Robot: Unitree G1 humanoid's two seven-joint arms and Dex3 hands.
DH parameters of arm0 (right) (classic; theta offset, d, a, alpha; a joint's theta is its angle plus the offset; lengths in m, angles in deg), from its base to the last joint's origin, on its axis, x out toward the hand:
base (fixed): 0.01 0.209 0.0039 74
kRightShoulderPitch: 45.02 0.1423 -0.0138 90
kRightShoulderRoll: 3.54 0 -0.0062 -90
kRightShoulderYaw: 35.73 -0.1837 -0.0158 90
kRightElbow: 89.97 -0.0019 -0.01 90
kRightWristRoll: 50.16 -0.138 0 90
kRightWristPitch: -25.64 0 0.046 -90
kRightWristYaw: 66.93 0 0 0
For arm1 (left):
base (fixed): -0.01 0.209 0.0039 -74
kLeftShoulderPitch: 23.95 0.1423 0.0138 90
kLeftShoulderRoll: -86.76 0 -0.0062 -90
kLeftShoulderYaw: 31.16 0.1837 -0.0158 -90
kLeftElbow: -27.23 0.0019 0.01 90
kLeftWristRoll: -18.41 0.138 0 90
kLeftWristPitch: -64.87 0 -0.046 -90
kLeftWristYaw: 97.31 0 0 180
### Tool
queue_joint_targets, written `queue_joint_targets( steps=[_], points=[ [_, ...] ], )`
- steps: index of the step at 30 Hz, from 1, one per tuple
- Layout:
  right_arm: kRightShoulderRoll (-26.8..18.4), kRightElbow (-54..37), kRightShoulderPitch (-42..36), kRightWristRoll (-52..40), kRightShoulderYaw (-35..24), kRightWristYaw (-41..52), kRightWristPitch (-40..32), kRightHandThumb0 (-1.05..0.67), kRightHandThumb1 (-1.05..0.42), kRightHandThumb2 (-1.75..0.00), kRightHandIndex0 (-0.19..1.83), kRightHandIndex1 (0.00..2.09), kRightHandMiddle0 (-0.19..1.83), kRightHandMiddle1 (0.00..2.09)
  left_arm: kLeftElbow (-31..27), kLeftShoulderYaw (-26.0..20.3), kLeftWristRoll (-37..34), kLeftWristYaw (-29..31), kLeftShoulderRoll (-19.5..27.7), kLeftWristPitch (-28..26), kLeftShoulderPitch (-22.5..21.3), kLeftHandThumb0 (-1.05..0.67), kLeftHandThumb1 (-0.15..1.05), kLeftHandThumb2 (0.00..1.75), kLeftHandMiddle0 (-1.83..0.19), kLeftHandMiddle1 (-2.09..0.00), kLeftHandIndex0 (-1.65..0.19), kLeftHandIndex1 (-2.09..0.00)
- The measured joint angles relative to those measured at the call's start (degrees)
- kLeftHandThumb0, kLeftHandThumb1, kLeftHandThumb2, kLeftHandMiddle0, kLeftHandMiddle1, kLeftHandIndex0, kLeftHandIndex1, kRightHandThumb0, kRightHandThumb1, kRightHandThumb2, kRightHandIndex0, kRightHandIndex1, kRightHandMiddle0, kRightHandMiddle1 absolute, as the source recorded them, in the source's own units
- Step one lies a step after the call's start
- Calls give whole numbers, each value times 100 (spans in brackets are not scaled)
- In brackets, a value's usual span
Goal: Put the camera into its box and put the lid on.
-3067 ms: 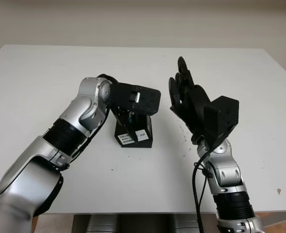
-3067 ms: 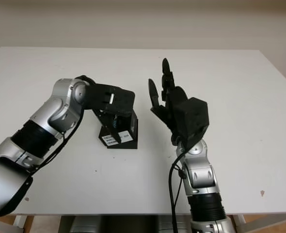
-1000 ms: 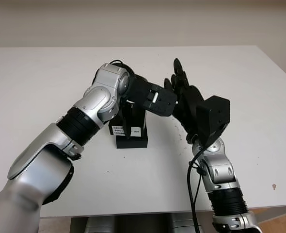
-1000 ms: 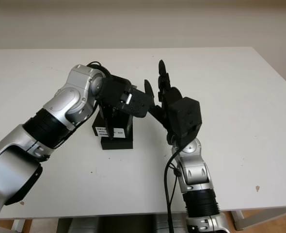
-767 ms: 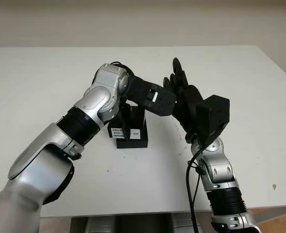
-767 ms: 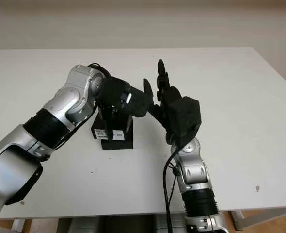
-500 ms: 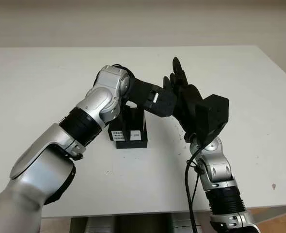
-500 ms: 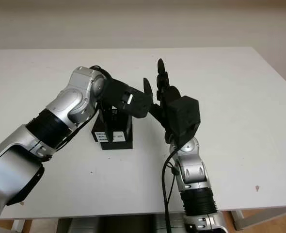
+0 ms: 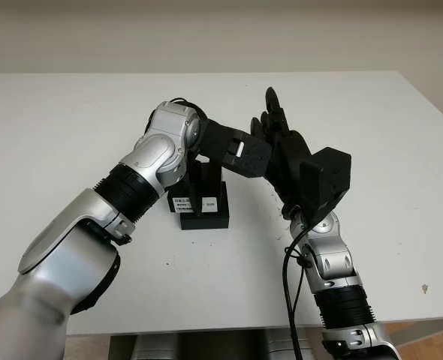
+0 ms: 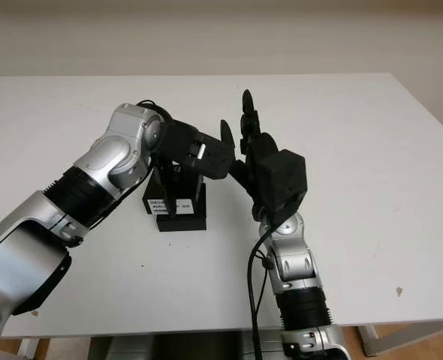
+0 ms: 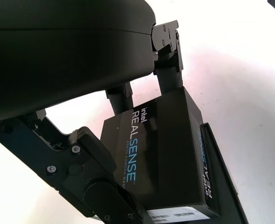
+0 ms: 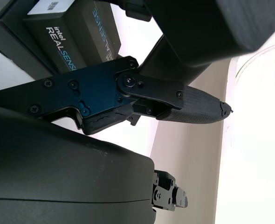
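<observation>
Lid (image 11: 165, 144): black, printed "RealSense", gripped by left hand (image 9: 233, 154) and set askew on the box (image 9: 204, 212) | box stands mid-table (image 9: 71, 120) | right hand (image 9: 281, 142): open, raised just beside the left hand

Both arms: silver-grey shells, black ribbed collars at the joints. left hand (image 9: 233, 154) black, boxy shell with a small white patch. right hand (image 9: 293, 161) black, blocky wrist housing; thin black cable loops beside the silver forearm under it. Wrist views: fingers (image 11: 88, 163) black linkage plates, small screws.
</observation>
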Motion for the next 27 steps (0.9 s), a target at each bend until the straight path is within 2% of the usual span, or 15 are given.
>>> queue_joint_targets(
  steps=[4,6,8,9,11,13,15,16,18,19,20,21,22,24,27],
  points=[
    [14,0,0,-10,-2,-14,-1,-81,-105,-63,-16,5,-17,5,194,108,7,38,-62,100,-138,-14,75,64,-77,-209,19,-206],
    [38,0,0,-28,-2,-15,-1,-80,-105,-64,-16,5,-17,5,300,213,-3,173,-59,468,-241,-22,84,59,-61,-209,-5,-209],
    [50,0,0,-23,5,-22,-1,-81,-105,-64,-16,5,-17,5,484,453,1,402,13,1247,-429,-24,99,40,-52,-209,-21,-209],
    [50,0,0,-18,5,-26,-1,-81,-105,-64,-16,5,-17,5,574,585,10,457,82,1746,-530,-26,102,44,-36,-203,-18,-205],
    [50,0,-1,-14,2,-36,-1,-81,-105,-64,-16,5,-17,5,852,907,148,480,148,2910,-788,-25,104,43,1,-166,-1,-184],
    [50,0,0,-17,-1,-39,-1,-81,-105,-64,-16,5,-17,5,1338,1413,474,487,109,4082,-1220,-24,105,42,3,-146,-4,-152],
    [57,0,8,-33,-6,-39,-1,-80,-105,-64,-17,5,-17,5,1835,1695,621,507,7,4776,-1483,-22,105,38,1,-144,-7,-151],
    [57,1,10,-42,-14,-39,-1,-80,-105,-63,-17,5,-18,5,1996,1695,616,513,-42,4823,-1530,-23,105,42,3,-160,-1,-157],
    [57,2,17,-69,-22,-21,-1,-79,-105,-64,-18,4,-19,4,2266,1552,463,702,-176,4424,-1568,-26,105,45,-11,-193,2,-190],
    [58,5,23,-82,-27,-5,0,-79,-105,-64,-18,4,-19,4,2291,1346,299,778,-213,3930,-1520,-26,104,43,-56,-203,-33,-202],
    [58,8,24,-88,-28,0,0,-78,-105,-64,-18,4,-19,4,2257,1140,161,793,-221,3375,-1449,-23,101,42,-81,-206,-48,-205],
    [58,10,24,-90,-27,1,-1,-78,-105,-64,-18,4,-19,4,2170,923,59,776,-237,2809,-1360,-21,99,42,-89,-208,-28,-207],
    [58,11,24,-90,-27,1,-1,-78,-105,-64,-18,4,-19,4,2061,713,-31,764,-267,2215,-1270,-24,100,38,-89,-209,-1,-209],
    [60,21,25,-89,-25,1,0,-79,-105,-63,-18,5,-19,4,1771,353,-170,762,-359,1019,-1071,-26,102,33,-86,-209,12,-209],
    [87,130,54,-89,-18,-2,36,-79,-105,-64,-18,5,-19,5,904,-45,-371,752,-355,-119,-683,-29,104,30,-66,-209,6,-209]
  ],
)
